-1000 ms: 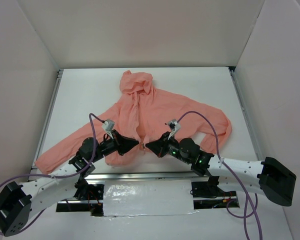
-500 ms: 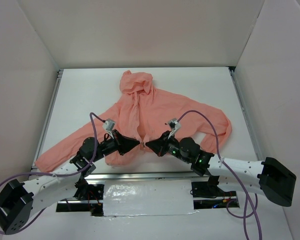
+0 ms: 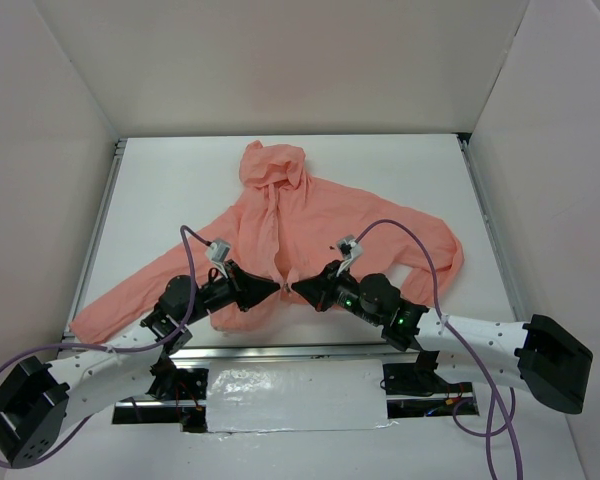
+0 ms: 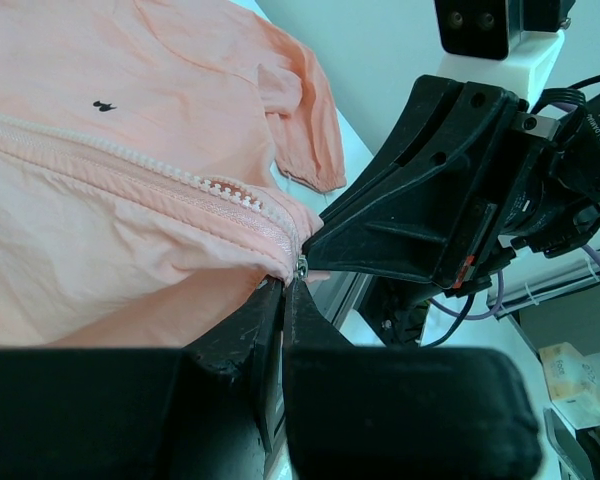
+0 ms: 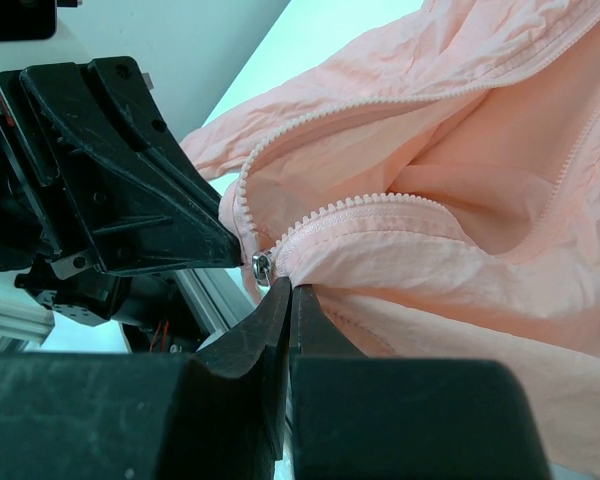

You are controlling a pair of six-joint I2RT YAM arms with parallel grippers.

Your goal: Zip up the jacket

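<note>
Your jacket [image 3: 310,225] lies front up across the middle of the bench [image 3: 160,180]. Its hood [image 3: 272,160] points to the far edge and its hem [image 3: 242,322] runs along the near edge. One sleeve [image 3: 130,295] reaches toward the near-left corner; the other [image 3: 430,245] is bent toward the right edge. Both grippers meet at the bottom of the front opening, tips facing each other and almost touching. The left gripper [image 4: 283,288] has its fingers drawn together, pinching the hem fabric just below the end of the zipper [image 4: 160,170]. The right gripper [image 5: 285,290] is likewise closed on the hem fabric, right beside the metal slider [image 5: 261,264]. The slider sits at the very bottom of the track. In the right wrist view the two rows of teeth [image 5: 280,135] spread apart just above it. A small dark chest mark [image 4: 104,105] shows on the panel beyond the zipper in the left wrist view.
</note>
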